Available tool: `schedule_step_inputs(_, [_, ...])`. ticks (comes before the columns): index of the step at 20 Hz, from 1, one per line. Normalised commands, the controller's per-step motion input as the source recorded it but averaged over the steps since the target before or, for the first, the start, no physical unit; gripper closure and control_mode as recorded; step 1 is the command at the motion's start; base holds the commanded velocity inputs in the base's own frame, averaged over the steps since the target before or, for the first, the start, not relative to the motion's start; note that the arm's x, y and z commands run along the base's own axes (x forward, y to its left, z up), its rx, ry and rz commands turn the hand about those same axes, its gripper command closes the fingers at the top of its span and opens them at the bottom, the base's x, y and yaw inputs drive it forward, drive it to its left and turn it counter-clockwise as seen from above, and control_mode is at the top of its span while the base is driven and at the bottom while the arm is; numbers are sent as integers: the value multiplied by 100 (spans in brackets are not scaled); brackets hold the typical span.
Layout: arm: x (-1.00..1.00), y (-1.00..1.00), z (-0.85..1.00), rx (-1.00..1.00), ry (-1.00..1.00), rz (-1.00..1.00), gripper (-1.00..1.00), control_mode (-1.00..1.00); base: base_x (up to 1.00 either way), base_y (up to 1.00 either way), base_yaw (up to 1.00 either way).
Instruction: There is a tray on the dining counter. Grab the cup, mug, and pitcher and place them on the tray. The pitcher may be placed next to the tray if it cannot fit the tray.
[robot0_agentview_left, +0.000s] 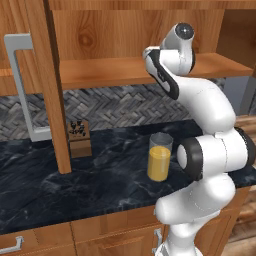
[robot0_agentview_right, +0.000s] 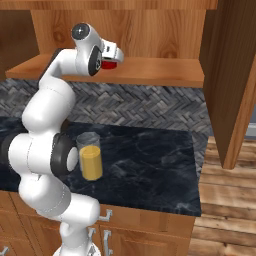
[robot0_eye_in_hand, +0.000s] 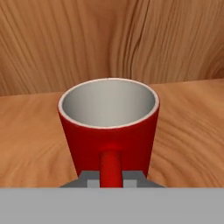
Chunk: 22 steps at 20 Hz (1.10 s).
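The mug stands upright on a wooden shelf, red outside, white and empty inside, with its handle turned toward the camera in the hand view. In the right base view the mug shows as a bit of red at the tip of the arm, up on the shelf against the wooden back panel. The gripper is pressed together on the mug's handle, one dark finger tip on each side of it at the handle's lower end.

Below the mug, down on the counter, stands the pitcher, a clear glass cylinder holding orange-yellow liquid that fills it to roughly two thirds. In the right base view the pitcher sits just beside the arm's dark elbow joint, near the counter's front edge.

The counter is black stone with white veins over brown wooden cabinets. Behind the pitcher runs a grey herringbone tile wall. To the left of the pitcher, toward the wall, a small wooden knife block stands next to an open wooden cabinet door with a grey handle.
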Motion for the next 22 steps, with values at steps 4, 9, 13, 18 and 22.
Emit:
schedule_step_inputs(4, [-74,-1,0,0,-3,0,100,-100,0,0,0])
schedule_step_inputs(9, [-83,0,0,0,-6,0,100,-100,0,0,0])
schedule_step_inputs(13, [-62,0,5,0,-5,0,100,-100,0,0,0])
schedule_step_inputs(18, [-70,0,4,0,0,0,100,-100,0,0,0])
schedule_step_inputs(22, [-71,2,0,0,0,0,100,-100,0,0,0])
